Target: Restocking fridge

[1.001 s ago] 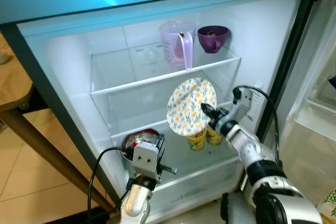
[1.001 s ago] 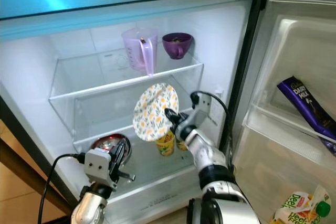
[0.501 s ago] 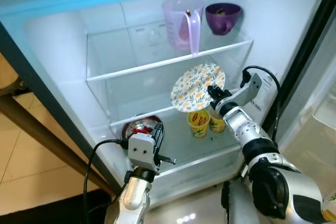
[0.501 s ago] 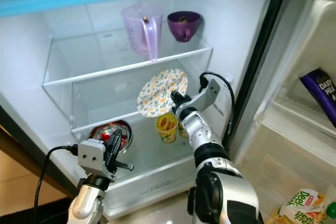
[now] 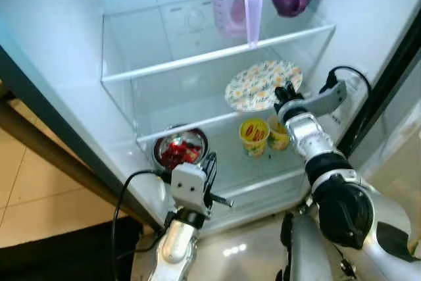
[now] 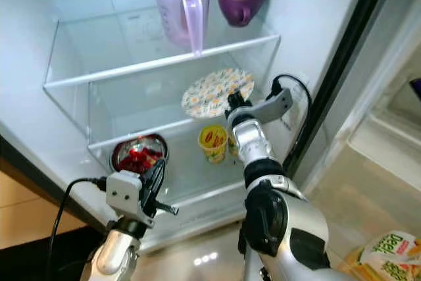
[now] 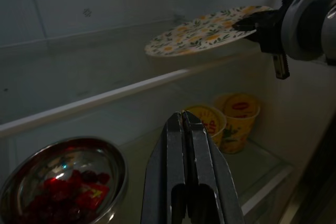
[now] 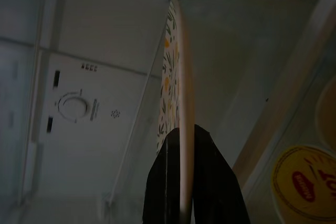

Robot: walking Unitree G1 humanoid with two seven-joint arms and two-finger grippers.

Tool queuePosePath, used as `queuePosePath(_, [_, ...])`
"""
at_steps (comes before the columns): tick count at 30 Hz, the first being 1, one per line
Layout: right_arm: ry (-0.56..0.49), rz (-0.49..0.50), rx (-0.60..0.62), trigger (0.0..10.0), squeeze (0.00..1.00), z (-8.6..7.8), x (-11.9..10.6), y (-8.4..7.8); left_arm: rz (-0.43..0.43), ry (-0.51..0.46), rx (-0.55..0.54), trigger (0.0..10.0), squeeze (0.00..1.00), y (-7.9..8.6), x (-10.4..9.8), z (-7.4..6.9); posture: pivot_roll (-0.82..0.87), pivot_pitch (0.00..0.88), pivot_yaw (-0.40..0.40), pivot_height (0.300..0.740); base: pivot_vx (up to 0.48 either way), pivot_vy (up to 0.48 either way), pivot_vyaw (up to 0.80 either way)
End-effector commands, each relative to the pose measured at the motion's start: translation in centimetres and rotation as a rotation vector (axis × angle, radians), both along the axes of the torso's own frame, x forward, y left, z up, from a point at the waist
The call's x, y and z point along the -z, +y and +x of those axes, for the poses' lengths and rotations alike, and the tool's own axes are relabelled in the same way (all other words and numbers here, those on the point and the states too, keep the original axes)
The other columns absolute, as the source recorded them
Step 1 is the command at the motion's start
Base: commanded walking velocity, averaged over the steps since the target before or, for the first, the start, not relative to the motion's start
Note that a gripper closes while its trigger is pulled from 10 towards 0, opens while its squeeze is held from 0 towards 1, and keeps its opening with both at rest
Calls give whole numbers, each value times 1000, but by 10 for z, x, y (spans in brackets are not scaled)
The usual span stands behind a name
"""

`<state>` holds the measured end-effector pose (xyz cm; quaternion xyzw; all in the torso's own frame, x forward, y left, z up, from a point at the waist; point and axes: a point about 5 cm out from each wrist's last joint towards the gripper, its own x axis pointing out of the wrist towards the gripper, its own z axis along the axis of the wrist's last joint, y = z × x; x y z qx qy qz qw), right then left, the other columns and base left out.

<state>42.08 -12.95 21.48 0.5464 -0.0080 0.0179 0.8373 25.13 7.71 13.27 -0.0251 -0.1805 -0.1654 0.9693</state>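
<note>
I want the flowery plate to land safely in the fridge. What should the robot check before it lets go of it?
1. Grip: the right gripper fingers pinch the plate by its rim. Ok.
2. Plate level: nearly flat over the middle glass shelf. Ok.
3. Plate resting on that shelf: cannot tell, it may hang just above.
4. Room on the shelf beneath the plate: nothing there. Ok.
5. Yellow cups stand on the shelf below, out of the way. Ok.
6. Left gripper is shut, low by the bowl of red food, away from the plate. Ok.
</note>
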Motion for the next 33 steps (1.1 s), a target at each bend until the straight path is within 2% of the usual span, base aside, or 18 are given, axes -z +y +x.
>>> queuePosePath(1, [42,38,14,10000,0,-1,6,1,-88,24,11,10000,0,-17,-4,-6,61,325,55,391,0,0,0])
queuePosePath(10, [34,63,28,10000,0,0,2,2,-107,0,17,10000,0,-20,-20,-6,84,363,53,391,0,0,0])
queuePosePath(13, [14,89,53,10000,0,3,-10,-2,-118,-24,22,10000,0,-20,-33,-7,103,390,56,391,0,0,0])
queuePosePath(28, [-49,143,82,10000,0,7,-33,-8,-125,-1,39,10000,0,-26,-39,-18,137,414,59,391,0,0,0])
queuePosePath(29, [-53,148,87,10000,145,7,-35,-9,-126,1,39,10000,0,-26,-40,-18,137,414,59,391,0,0,0])
queuePosePath(30, [-53,148,87,10000,145,7,-35,-9,-126,1,39,10000,0,-26,-40,-18,137,414,59,391,0,0,0])
queuePosePath(31, [-55,150,92,10000,937,7,-38,-11,-126,5,40,10000,0,-27,-40,-19,139,414,59,391,0,0,0])
queuePosePath(33, [-56,150,95,10000,937,8,-40,-12,-127,7,41,10000,0,-27,-40,-19,139,414,59,391,0,0,0])
